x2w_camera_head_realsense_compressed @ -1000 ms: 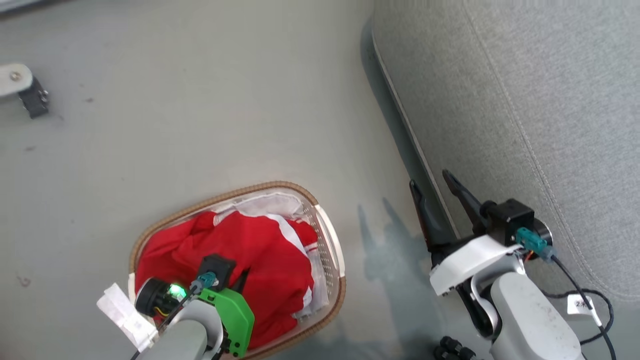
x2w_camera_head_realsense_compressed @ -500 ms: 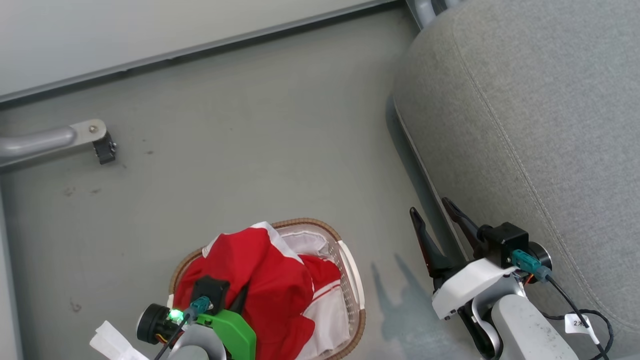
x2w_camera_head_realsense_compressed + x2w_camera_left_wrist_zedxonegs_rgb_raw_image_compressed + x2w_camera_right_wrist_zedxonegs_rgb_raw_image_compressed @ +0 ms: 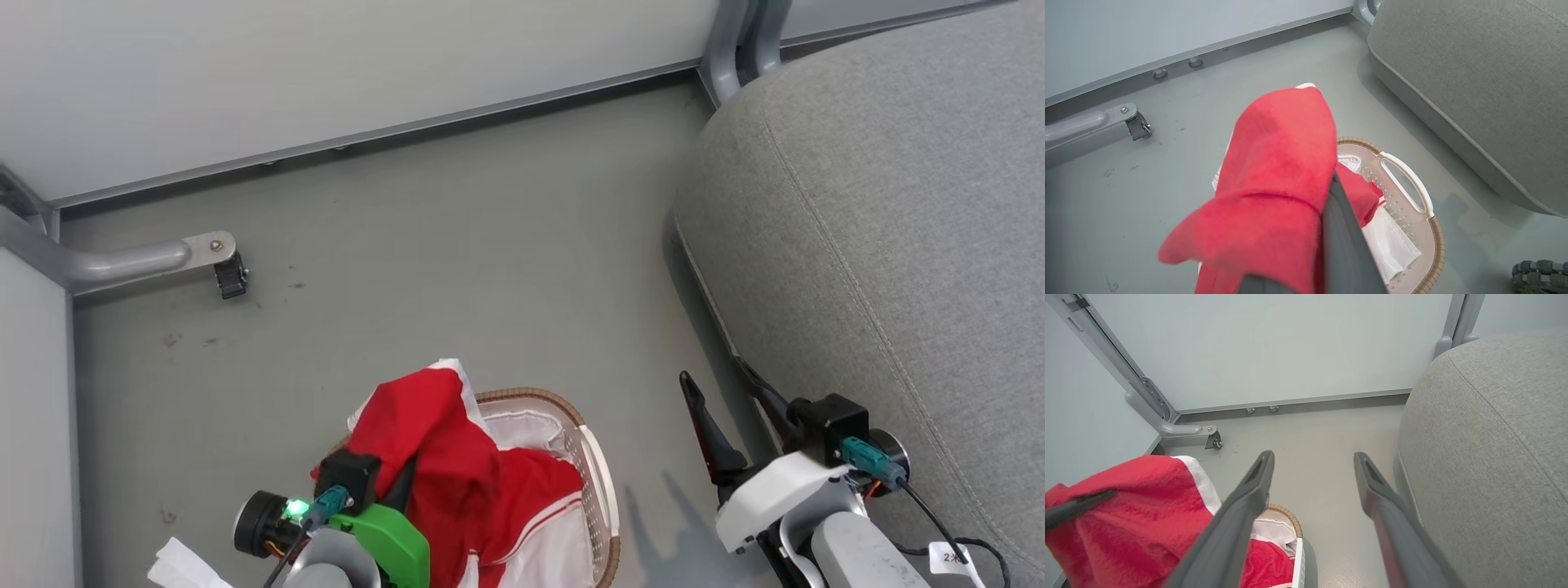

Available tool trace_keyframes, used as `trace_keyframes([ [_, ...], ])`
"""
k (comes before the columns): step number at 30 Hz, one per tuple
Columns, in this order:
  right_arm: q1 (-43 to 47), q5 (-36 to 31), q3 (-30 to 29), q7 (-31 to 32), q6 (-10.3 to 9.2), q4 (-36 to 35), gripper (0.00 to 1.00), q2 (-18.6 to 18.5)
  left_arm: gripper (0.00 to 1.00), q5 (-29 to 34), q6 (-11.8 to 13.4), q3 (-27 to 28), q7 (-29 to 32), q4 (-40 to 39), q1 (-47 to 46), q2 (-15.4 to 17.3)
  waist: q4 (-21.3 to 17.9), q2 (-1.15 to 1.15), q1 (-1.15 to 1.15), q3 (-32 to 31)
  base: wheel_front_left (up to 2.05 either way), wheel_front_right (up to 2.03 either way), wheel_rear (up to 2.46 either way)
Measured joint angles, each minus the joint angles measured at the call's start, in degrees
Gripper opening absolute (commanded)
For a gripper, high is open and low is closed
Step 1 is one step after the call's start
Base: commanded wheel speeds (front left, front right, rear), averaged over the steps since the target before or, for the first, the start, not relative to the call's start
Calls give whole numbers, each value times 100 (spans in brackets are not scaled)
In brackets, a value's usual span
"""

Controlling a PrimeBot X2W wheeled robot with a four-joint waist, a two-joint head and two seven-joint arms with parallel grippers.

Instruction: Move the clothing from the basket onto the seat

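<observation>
At the lower left of the head view, the left tool (image 3: 402, 488) points up and away from the robot, with its green-shelled wrist just above the bottom edge. Its two dark fingers are pressed together on a fold of the clothing (image 3: 441, 457). In the left wrist view one finger (image 3: 1341, 228) lies along the red cloth and the other is hidden under it. The gripped fold stands as a red hump above the rim of the basket (image 3: 602, 482), while the rest of the garment, with its white panel and striped trim, trails down inside. A plain white cloth (image 3: 522, 429) lies in the far end of the basket, beside the red.

The right tool (image 3: 714, 376) is at the lower right, forearm rising from the bottom edge and fingers aimed forward. They stand wide apart with nothing between them. Its outer finger lies close along the lower front edge of the seat (image 3: 898, 245); whether it touches cannot be told.

The seat fills the right side, its rounded corner toward the wall (image 3: 326, 65) and its top bare. A strip of grey floor (image 3: 457, 245) separates the basket from the seat's edge, and the floor runs open up to the wall. At the left, a grey metal leg (image 3: 139, 261) ending in a small castor (image 3: 231, 279) reaches out over the floor, well apart from the basket.
</observation>
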Motion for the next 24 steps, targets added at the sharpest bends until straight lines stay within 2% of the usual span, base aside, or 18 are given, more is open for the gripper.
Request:
trace_keyframes([
  [8,138,8,-15,0,0,15,100,-25,0,191,-26,337,0,-767,61,-147,212,0,0,-190,0,0,0],
  [24,399,53,62,0,0,53,100,-45,0,140,-32,323,1,-2161,54,-298,390,0,0,-627,0,0,0],
])
